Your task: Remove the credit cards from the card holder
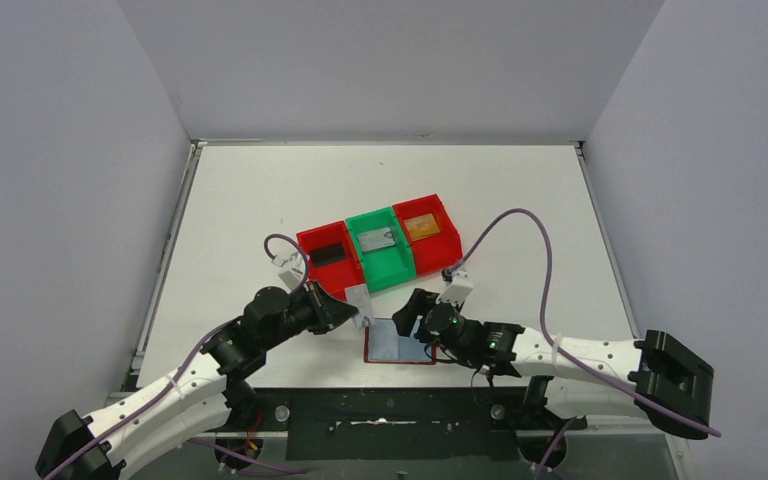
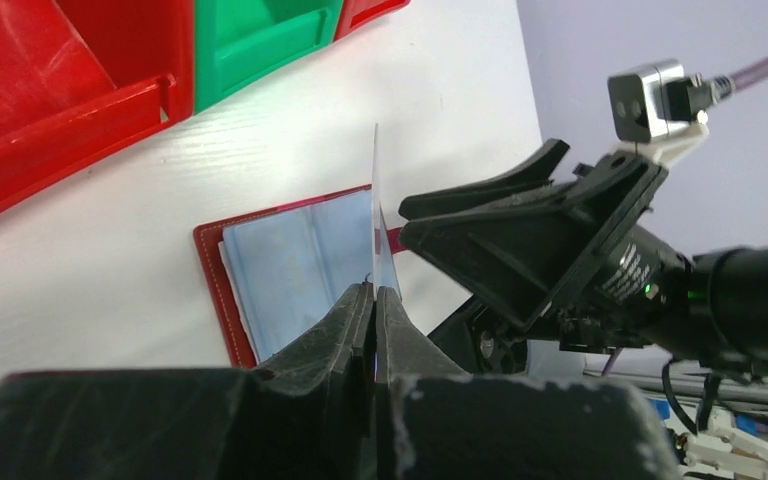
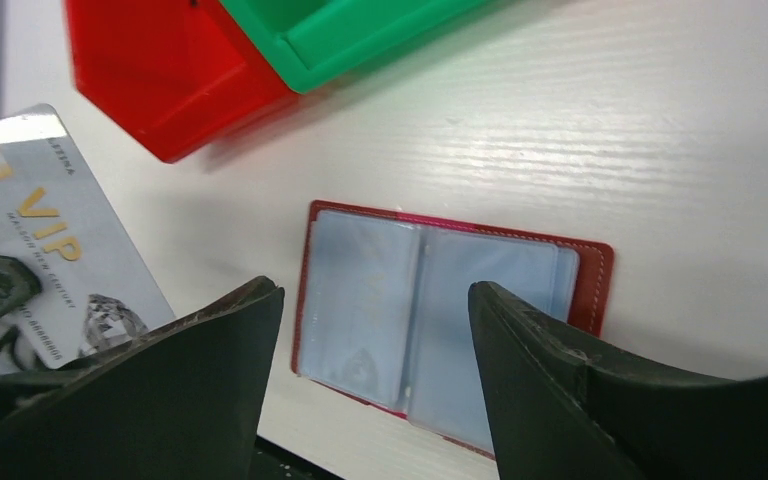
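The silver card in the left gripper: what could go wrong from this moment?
1. The left gripper pinches the silver card only near one end, so the card might slip or twist out when it is carried.
2. The right gripper stands open close beside it, over the card holder; the two grippers could knock together.
3. If the card goes to the green bin, it could catch on the bin's wall.

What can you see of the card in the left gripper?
The card is thin, silver-grey and plastic-looking, printed with gold VIP lettering and a diamond picture. The left gripper pinches one end, holding it raised above the table, out of the open holder and beside it. Nothing else touches it.
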`<state>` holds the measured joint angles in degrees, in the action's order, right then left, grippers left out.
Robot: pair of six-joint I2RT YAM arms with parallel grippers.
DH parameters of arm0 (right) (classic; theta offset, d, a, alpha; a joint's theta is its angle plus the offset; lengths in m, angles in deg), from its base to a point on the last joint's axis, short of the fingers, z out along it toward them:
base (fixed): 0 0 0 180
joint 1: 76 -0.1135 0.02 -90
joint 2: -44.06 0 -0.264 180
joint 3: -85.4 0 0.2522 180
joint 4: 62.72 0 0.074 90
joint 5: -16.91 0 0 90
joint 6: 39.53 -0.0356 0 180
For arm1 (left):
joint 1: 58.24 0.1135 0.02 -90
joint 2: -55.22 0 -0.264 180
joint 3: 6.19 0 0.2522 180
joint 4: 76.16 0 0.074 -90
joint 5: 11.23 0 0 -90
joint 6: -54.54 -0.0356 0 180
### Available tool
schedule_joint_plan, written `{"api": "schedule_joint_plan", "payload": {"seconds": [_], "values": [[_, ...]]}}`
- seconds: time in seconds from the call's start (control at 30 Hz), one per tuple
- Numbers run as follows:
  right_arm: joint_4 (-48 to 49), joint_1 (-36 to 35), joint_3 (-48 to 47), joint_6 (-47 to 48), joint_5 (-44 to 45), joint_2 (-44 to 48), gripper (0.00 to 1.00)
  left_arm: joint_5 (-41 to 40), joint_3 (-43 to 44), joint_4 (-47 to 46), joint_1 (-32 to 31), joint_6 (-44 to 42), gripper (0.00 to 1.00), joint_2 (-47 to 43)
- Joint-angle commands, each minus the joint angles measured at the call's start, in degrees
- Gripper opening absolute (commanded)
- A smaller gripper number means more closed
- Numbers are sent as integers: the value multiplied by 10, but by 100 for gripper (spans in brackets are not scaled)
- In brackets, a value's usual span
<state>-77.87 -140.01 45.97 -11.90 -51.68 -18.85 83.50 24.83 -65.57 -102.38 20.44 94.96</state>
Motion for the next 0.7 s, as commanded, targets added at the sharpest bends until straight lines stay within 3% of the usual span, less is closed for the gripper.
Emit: {"api": "schedule_joint_plan", "payload": {"seconds": [0.0, 0.33, 0.67], "values": [[167, 93, 16, 39, -160, 44, 69, 14, 6, -46, 4, -17, 0, -22], [351, 151, 34, 44, -330, 20, 69, 109, 34, -141, 4, -27, 0, 30], [451, 163, 55, 21, -408, -32, 54, 123, 26, -134, 5, -23, 0, 19]]}}
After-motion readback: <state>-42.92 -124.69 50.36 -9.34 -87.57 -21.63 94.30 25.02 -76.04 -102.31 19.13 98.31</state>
